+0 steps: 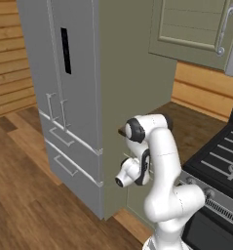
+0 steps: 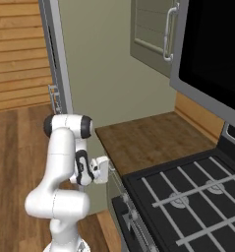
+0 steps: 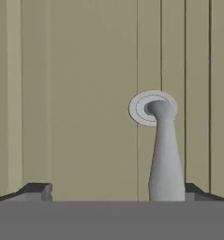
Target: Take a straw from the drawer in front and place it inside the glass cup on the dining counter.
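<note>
Floor [image 1: 20, 195] is brown wood plank; the walls [image 1: 8, 58] are horizontal wood boards. A grey fridge [image 1: 64, 97] stands at left in the left base view, with two bar-handled drawers low on its front and a sage-green side panel. Beside it runs a dark wood-grain counter [image 2: 148, 138], bare on top, meeting a black stove [image 2: 188, 197] with grey grates. A sage-green wall cabinet [image 1: 196, 24] with a silver handle hangs above; its door is closed. A black panel [image 2: 212, 49] hangs above the stove in the right base view. The drawer [image 3: 85, 93] under the counter edge is closed, so its contents cannot be seen. In the hand view its green front fills the frame at close range, with the silver handle [image 3: 162, 145] rising from a round mount, just inside the right fingertip. The gripper [image 3: 115, 191] is spread wide and grasps nothing; contact with the handle cannot be told.
</note>
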